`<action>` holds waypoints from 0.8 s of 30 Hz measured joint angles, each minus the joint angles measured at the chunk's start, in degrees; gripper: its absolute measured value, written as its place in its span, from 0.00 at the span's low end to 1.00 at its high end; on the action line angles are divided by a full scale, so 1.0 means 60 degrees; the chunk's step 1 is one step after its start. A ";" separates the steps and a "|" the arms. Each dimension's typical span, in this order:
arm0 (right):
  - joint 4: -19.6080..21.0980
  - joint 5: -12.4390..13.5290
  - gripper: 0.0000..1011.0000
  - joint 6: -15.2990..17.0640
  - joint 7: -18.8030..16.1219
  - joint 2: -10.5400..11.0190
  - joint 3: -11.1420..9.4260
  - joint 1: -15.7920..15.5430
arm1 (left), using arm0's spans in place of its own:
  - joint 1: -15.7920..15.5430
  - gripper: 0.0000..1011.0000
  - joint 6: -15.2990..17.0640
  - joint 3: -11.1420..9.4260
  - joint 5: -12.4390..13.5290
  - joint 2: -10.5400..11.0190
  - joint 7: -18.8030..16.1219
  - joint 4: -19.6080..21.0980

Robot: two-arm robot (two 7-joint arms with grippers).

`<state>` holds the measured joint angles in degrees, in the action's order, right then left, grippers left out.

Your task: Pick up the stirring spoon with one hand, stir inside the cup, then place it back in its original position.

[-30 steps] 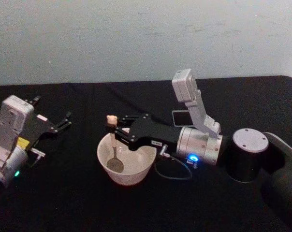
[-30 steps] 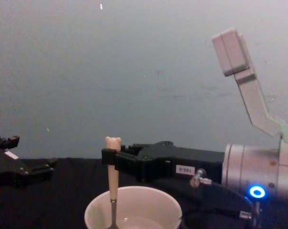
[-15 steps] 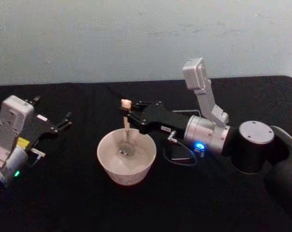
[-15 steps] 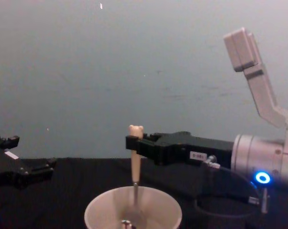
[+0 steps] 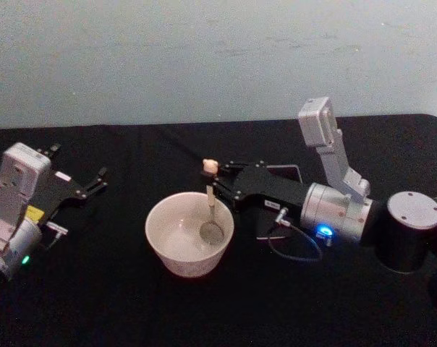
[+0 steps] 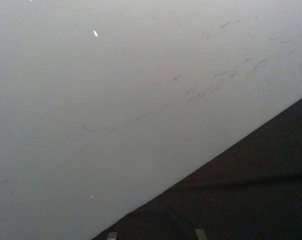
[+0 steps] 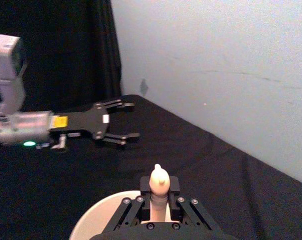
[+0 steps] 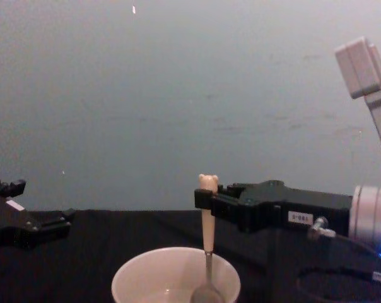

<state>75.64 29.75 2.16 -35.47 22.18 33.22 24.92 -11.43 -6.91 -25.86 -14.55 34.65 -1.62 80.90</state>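
The right end effector [image 5: 213, 181] is clamped on the beige handle of the small stirring spoon [image 5: 210, 211], just under its tiny bear-head top. It reaches in from the 3 o'clock side of the wide, round, cream-white cup [image 5: 186, 264]. The spoon's long axis stands almost upright. Its shiny metal bowl is down inside the cup, close to the inner wall at about 3 o'clock, and whether it touches the wall cannot be told. The chest view agrees: handle vertical [image 8: 207, 230], end effector [image 8: 206, 199] above the cup rim [image 8: 134, 273].

The stir looks to be under way. The return should then be a straight lift along the handle's axis to clear the rim. After that comes a short carry toward 2 o'clock, where the grey edge of the dark square holder [image 5: 291, 170] shows just behind the right forearm.

The left end effector [image 5: 95, 182] is parked at 9 o'clock above the black tabletop [image 5: 117, 303], fingers apart, well away from the cup.
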 joint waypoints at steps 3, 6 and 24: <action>0.0399 0.0088 0.19 0.0091 -0.0133 0.0206 0.0007 -0.0236 | 0.0001 0.99 0.0000 0.0000 0.0000 0.0000 0.0001 0.0000; 0.0582 0.0127 0.19 0.0129 -0.0212 0.0274 0.0061 -0.0340 | 0.0001 0.99 0.0000 0.0000 0.0000 0.0000 0.0000 0.0000; 0.0189 0.0115 0.19 0.0182 -0.0009 -0.0454 0.0524 0.0034 | 0.0001 0.99 0.0000 0.0000 0.0000 0.0000 0.0001 0.0000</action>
<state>76.78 30.44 3.25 -35.52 19.45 36.36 25.13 -11.43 -6.91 -25.86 -14.55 34.65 -1.62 80.90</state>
